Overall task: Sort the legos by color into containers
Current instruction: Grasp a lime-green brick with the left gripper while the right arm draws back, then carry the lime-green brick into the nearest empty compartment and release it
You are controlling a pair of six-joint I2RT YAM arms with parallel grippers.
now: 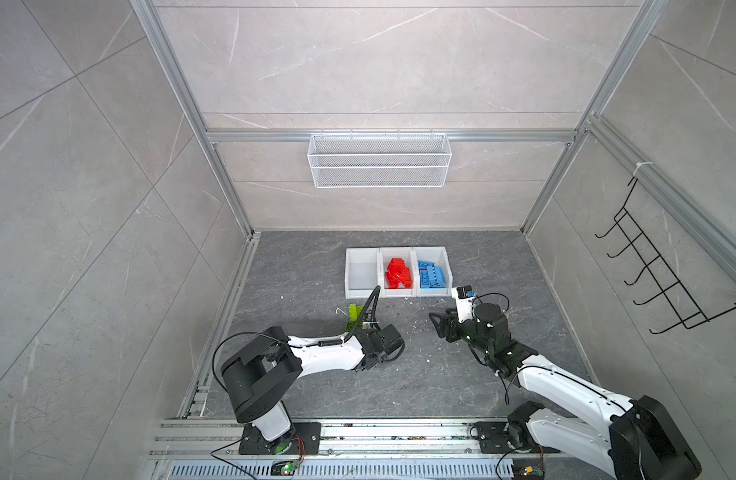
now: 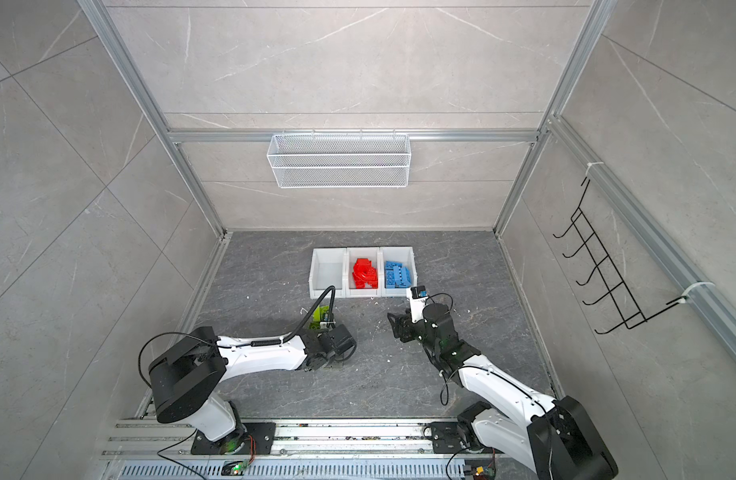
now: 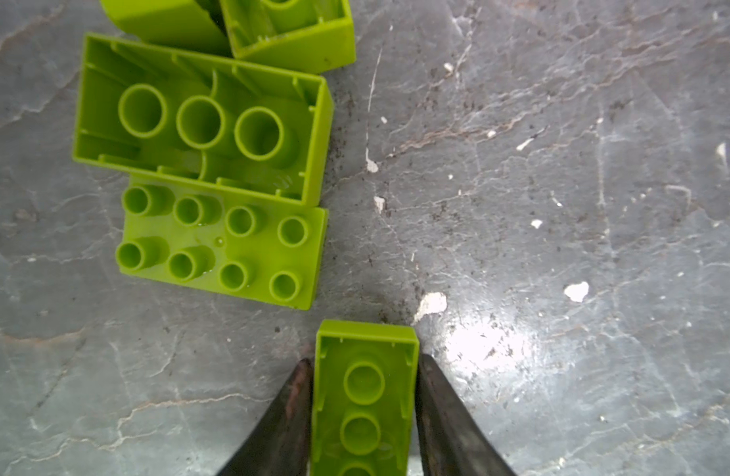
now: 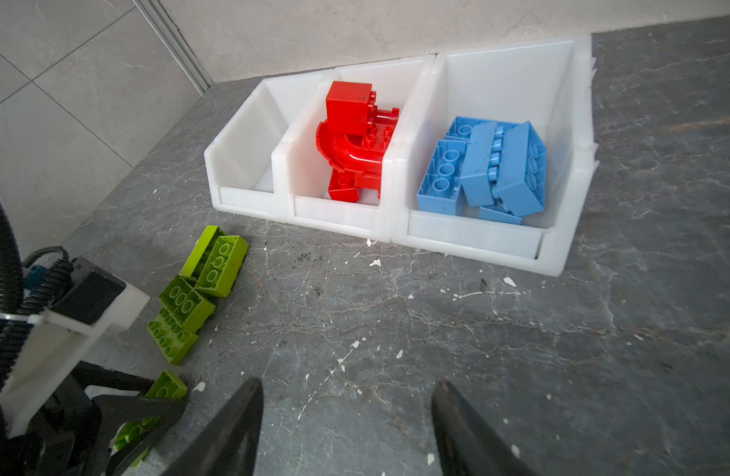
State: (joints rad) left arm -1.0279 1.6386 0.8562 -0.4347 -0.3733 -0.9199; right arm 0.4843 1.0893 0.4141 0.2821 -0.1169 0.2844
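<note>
Now clamping lime green brick (image 3: 365, 412) across its width with left gripper (image 3: 364, 360), empty bin (image 1: 360, 270) at twelve o'clock in a top view; right gripper (image 4: 347, 384) agape, empty.

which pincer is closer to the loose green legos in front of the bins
Left. The left pincer is at the green legos, fingers flanking one lime green brick beside the pile. The right pincer hangs open, well apart from them.
</note>
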